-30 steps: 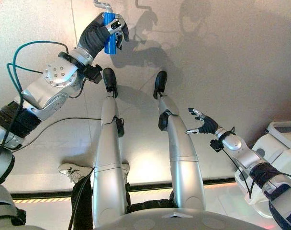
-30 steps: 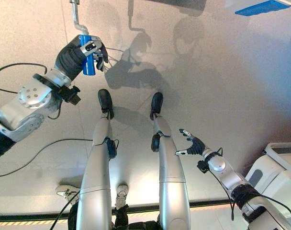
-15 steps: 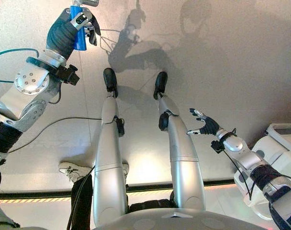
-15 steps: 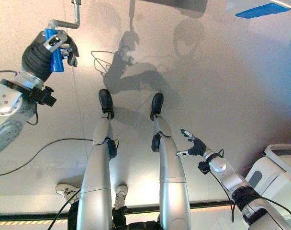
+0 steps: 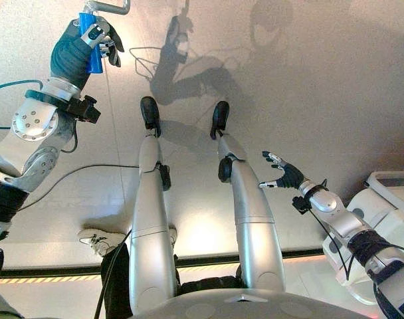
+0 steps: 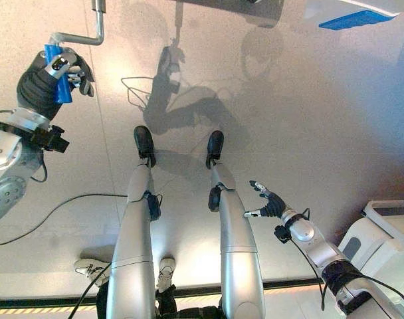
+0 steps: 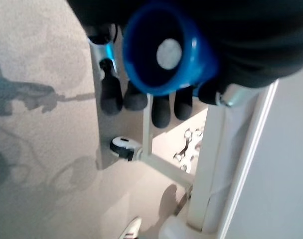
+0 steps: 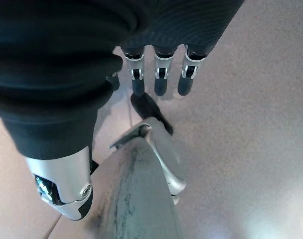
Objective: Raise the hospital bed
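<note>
Left hand (image 5: 89,43) wrapped firmly round blue cylindrical plastic grip (image 6: 56,80) of bent silver metal crank handle (image 6: 82,36), well out to robot's left and above grey floor (image 5: 321,100), crank arm running up toward top edge of both eye views. Right hand (image 6: 268,203) idle low on right side, fingers loosely spread, nothing held. Advised for cranking step: keep wrap snug yet free to swivel on grip, trace full even circles about crank axis, avoid sideways pull on shaft.

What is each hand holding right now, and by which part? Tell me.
The left hand is curled round the blue grip of the bed's metal crank. The right hand holds nothing, its fingers relaxed.
</note>
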Tool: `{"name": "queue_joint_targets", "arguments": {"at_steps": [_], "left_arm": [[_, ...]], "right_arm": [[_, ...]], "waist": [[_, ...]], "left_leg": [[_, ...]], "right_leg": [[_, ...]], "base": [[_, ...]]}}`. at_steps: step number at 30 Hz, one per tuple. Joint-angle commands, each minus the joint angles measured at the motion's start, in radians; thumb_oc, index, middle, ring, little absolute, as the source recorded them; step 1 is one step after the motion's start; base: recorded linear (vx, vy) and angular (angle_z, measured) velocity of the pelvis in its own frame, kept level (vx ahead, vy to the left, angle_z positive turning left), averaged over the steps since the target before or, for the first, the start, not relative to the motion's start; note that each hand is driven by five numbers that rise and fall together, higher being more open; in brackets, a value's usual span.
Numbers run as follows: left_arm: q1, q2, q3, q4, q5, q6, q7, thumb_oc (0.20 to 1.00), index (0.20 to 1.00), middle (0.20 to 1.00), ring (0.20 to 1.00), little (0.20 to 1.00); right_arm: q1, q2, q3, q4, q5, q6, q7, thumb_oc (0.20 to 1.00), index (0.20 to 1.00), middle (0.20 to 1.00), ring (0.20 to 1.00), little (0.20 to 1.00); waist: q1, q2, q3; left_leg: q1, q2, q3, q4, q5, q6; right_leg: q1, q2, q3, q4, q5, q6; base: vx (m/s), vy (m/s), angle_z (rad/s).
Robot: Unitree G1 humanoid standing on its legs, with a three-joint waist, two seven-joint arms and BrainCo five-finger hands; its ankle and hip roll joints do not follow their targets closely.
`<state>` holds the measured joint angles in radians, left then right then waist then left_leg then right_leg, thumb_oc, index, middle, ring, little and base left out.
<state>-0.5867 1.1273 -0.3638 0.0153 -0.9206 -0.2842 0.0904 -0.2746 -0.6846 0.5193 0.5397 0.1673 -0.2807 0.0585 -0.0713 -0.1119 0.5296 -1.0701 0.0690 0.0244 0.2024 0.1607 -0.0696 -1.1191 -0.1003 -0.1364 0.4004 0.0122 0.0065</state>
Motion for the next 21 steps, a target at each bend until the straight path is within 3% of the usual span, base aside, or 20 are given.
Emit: {"name": "queue_joint_targets", "arguments": {"at_steps": [1,9,21], "left_arm": [[0.079,-0.041,0.071,-0.042,0.059,-0.113,0.015,0.200,0.200,0.200,0.200,0.200],[-0.050,-0.168,0.017,0.162,0.089,-0.087,0.064,0.200,0.200,0.200,0.200,0.200],[-0.274,-0.297,-0.085,0.466,0.153,-0.042,0.082,0.200,0.200,0.200,0.200,0.200]], "right_arm": [[0.092,-0.029,-0.007,-0.008,-0.018,-0.023,0.013,1.000,1.000,1.000,1.000,1.000],[0.078,-0.025,-0.001,-0.027,-0.011,-0.014,0.016,1.000,1.000,1.000,1.000,1.000],[0.050,-0.037,0.023,-0.025,0.005,-0.013,0.017,1.000,1.000,1.000,1.000,1.000]], "waist": [[-0.006,0.022,-0.014],[-0.025,0.007,-0.011],[-0.052,-0.010,-0.010]], "left_leg": [[0.035,-0.050,0.028,0.109,-0.190,0.053],[0.027,-0.045,0.028,0.120,-0.194,0.054],[0.014,-0.038,0.031,0.138,-0.199,0.053]], "right_leg": [[0.046,0.018,0.021,-0.143,0.121,0.116],[0.036,0.025,0.027,-0.135,0.120,0.112],[0.021,0.032,0.030,-0.123,0.115,0.110]], "base": [[0.00,0.000,0.00],[0.00,0.000,0.00],[0.00,0.000,0.01]]}}
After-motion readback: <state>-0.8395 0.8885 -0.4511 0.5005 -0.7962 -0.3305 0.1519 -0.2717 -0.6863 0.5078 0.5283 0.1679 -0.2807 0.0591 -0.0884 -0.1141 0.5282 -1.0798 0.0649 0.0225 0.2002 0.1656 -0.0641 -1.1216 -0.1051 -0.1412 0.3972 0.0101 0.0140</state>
